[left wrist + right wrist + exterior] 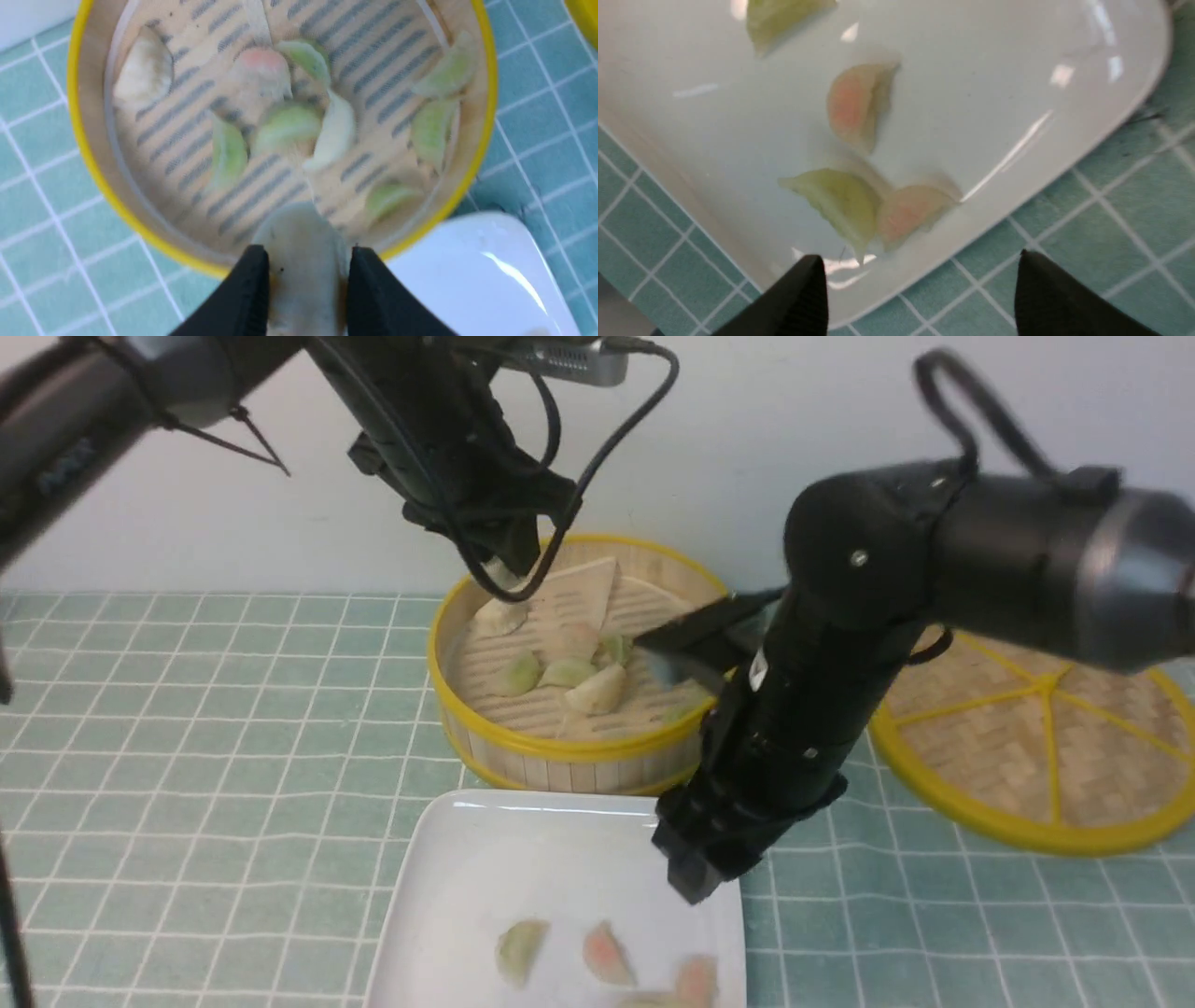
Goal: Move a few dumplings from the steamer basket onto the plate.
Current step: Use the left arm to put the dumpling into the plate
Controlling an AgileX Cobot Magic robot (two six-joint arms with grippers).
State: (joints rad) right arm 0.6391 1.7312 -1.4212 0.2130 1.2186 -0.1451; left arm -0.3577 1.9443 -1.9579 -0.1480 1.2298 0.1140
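Four dumplings (859,102), two green and two pinkish, lie on the glossy white plate (485,859), grouped toward its 6 o'clock side as seen in the front view. The steamer basket (569,751) stands on the tiled table (187,709) at 12 o'clock from the plate, just beside it. Further green, cream and pink pieces are scattered over its slatted floor. The woven lid (1036,756) lies flat at 3 o'clock from the basket, near it. The left gripper (308,249) hangs above the basket's 11 o'clock sector, jaws clamped on a pale dumpling (303,280) held above the slats. The right gripper (920,257) hangs over the plate's 2 o'clock edge, jaws standing well apart with nothing between them. Both wrist views are slightly blurred.
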